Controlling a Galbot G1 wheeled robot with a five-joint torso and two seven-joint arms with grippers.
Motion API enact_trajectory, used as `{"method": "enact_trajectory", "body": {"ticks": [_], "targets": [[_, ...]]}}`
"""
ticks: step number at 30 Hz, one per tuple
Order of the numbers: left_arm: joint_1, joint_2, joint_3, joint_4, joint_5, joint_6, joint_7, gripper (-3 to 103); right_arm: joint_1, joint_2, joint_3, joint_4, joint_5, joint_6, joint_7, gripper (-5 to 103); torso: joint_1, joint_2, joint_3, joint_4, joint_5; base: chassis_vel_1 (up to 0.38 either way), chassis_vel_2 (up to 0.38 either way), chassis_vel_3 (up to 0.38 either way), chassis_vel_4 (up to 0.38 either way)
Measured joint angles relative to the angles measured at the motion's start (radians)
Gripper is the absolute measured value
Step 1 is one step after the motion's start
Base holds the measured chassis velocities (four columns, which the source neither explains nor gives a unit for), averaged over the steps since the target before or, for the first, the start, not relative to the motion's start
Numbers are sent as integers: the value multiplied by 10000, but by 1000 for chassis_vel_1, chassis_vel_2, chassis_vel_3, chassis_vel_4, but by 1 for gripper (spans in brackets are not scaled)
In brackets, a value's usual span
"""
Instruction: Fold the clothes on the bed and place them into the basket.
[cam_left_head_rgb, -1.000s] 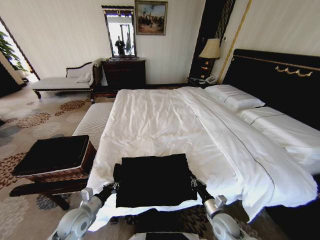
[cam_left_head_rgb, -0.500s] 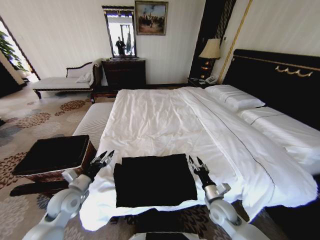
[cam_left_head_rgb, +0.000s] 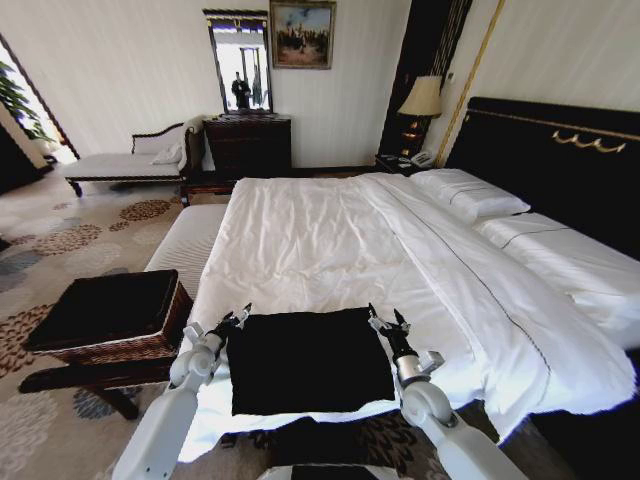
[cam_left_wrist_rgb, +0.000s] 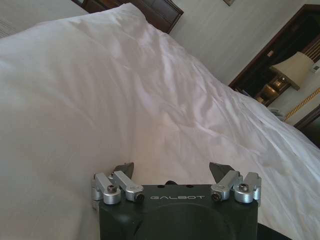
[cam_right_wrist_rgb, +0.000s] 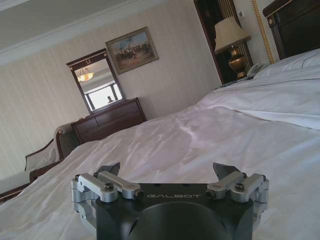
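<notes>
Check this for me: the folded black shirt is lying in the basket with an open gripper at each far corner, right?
Not quite. The head view shows the folded black shirt lying on the bed, not in the basket. The open left gripper and right gripper do sit at its far corners.

My two arms are smooth pale-grey tubes with rounded silver joints. My left tool (cam_left_wrist_rgb: 171, 172) has a matte black housing stamped GALBOT in grey, with silver linkage bars on dark screws and short black pointed fingertips (cam_left_wrist_rgb: 220, 170). My right tool (cam_right_wrist_rgb: 167, 171) is built and marked the same.
</notes>
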Motion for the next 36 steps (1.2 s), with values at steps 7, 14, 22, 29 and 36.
{"method": "enact_trajectory", "body": {"ticks": [7,14,22,29,36], "targets": [[343,-110,62,-244,-169,92,16,61,145,-27,-63,-95,11,-122,36,100,-1,2,0,1,0,0,0,0,0],[363,-108,154,-246,-96,107,92,52,226,15,-112,-168,10,-212,118,100,-1,2,0,0,-1,0,0,0,0],[318,-80,116,-303,-163,106,94,30,363,53,-110,-363,314,-356,220,100,-1,2,-1,-1,-1,0,0,0,0],[375,-40,61,-393,-262,87,95,2,1417,32,-223,-1082,2504,-1211,18,100,-1,2,0,-1,-2,0,0,0,0],[383,10,-22,-531,-378,57,89,1,2119,-11,-458,-1934,3593,-1920,-601,100,0,2,0,1,-1,0,0,0,0]]}}
